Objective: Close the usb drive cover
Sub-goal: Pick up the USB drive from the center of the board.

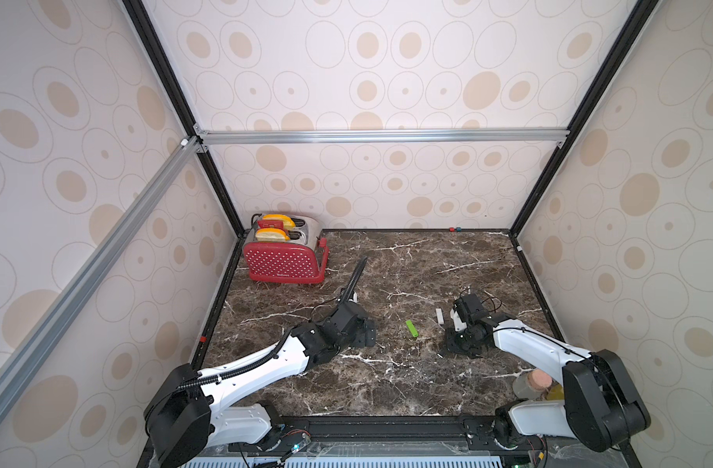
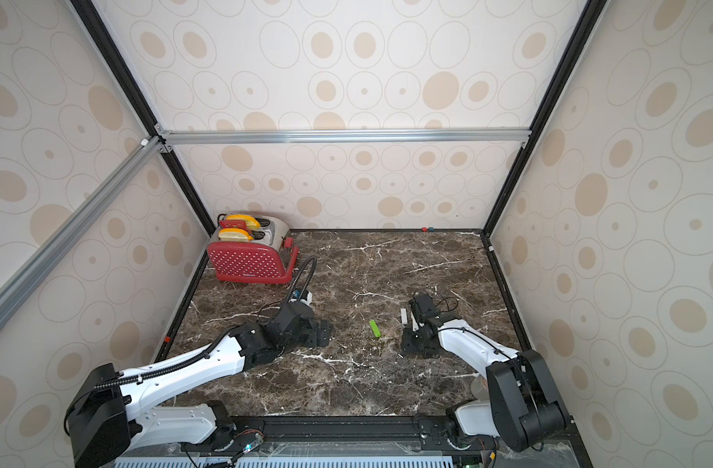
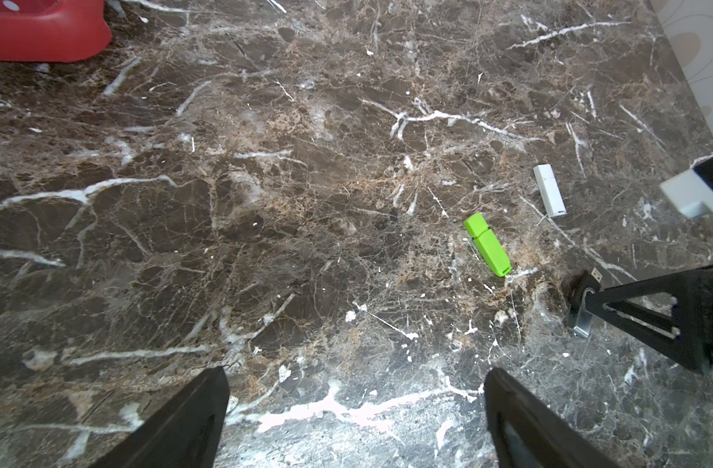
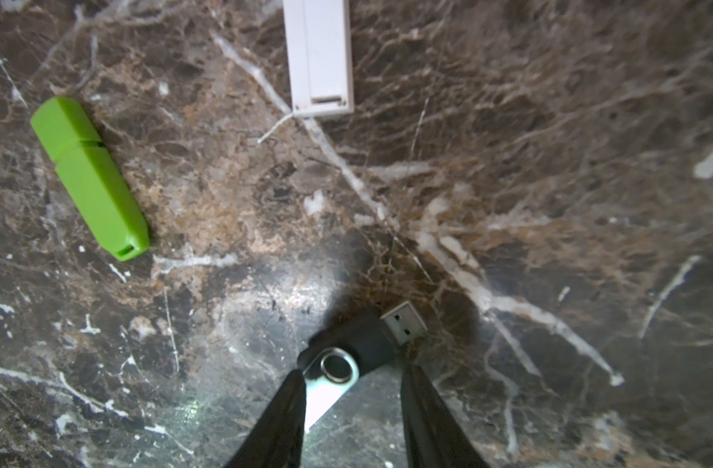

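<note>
The right claw (image 4: 352, 375) is narrowed astride the black swivel usb drive (image 4: 367, 344), which lies on the desk (image 4: 549, 162) in its right half, nearer the front edge. One finger (image 4: 286, 409) touches the silver cover (image 4: 326, 395), swung away from the bare plug (image 4: 403, 322); I cannot tell whether the drive is pinched. Beyond it lie a capped green usb stick (image 4: 91, 178) and a white usb stick (image 4: 320, 56), apart from each other. The left claw (image 3: 356, 375) gapes wide left of the desk's middle, and a red toaster (image 1: 284, 255) stands in the back left corner.
</note>
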Action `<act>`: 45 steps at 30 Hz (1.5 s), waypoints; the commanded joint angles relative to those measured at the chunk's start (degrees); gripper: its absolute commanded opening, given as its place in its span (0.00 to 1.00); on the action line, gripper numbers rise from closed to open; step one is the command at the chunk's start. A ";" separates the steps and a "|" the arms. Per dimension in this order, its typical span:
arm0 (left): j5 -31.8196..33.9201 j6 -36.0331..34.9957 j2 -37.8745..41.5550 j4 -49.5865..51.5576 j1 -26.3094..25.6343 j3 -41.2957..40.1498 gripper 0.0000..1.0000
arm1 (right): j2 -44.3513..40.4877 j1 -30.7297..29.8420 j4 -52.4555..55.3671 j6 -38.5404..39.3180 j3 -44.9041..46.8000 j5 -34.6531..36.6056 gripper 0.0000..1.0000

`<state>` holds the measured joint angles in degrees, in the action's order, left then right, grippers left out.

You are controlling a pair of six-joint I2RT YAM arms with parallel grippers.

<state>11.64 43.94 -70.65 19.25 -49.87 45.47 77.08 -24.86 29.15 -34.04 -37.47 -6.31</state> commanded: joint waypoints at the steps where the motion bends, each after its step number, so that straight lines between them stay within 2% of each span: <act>1: 0.62 0.74 0.86 1.69 0.39 1.37 0.99 | 0.52 -0.46 0.39 0.36 0.29 0.67 0.43; 15: 0.62 1.06 0.16 1.31 0.38 1.24 0.99 | 8.16 -2.09 -1.55 1.48 -4.14 -0.59 0.41; 26: 0.67 0.80 0.16 1.17 0.34 1.03 0.99 | 5.44 -3.64 5.77 5.51 -6.56 8.49 0.39; 31: -0.09 0.97 -0.84 0.76 0.36 1.45 0.99 | 7.89 -4.88 5.85 7.04 -8.24 6.31 0.37; 35: -0.13 1.14 -0.30 0.79 0.38 1.30 0.99 | 10.30 -7.71 6.95 6.72 -10.02 10.48 0.36; 45: -0.04 1.14 -0.09 0.79 0.40 0.93 0.99 | 9.64 -7.58 8.18 6.21 -12.18 11.27 0.35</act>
<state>11.42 44.18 -70.98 19.35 -49.87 45.47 87.13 -32.36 35.20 -28.03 -47.37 3.62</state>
